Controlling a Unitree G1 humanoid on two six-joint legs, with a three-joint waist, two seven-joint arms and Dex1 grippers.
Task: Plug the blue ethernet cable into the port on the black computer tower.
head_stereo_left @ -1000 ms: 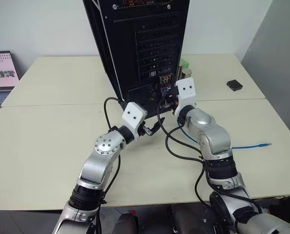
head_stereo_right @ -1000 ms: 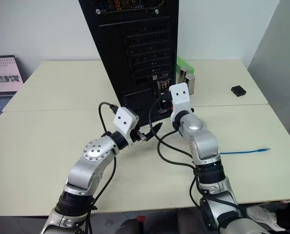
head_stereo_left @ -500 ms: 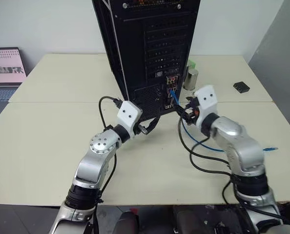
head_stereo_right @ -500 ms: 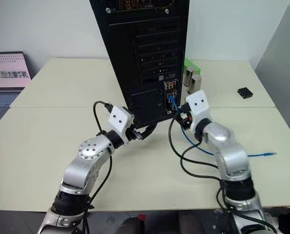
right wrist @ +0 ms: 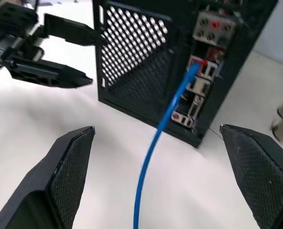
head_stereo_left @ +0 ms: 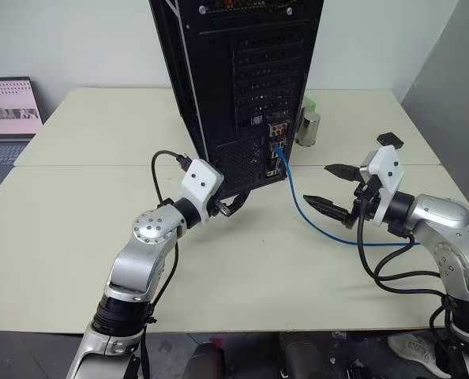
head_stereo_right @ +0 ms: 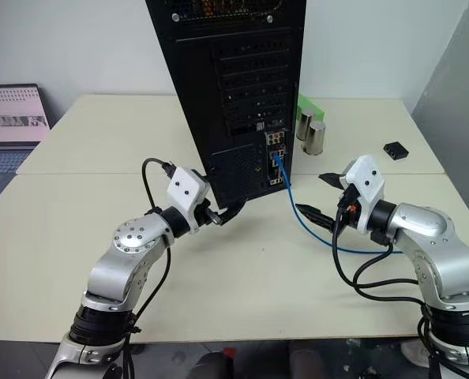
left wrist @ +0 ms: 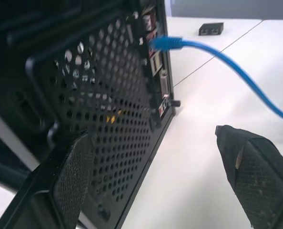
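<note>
Both grippers, left (head_stereo_left: 236,204) and right (head_stereo_left: 332,190), gape wide and empty, while the cable (head_stereo_left: 313,220) sits plugged into the tower (head_stereo_left: 234,71).

Computer tower (head_stereo_left: 238,79) on table (head_stereo_left: 76,229); ethernet cable (head_stereo_left: 298,201) in its port (head_stereo_left: 275,147), trailing right.

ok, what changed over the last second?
The right gripper let go of the blue ethernet cable, opened and pulled back to the right, away from the black computer tower. The cable stays plugged into the port. The left gripper stayed open beside the tower's base.
</note>
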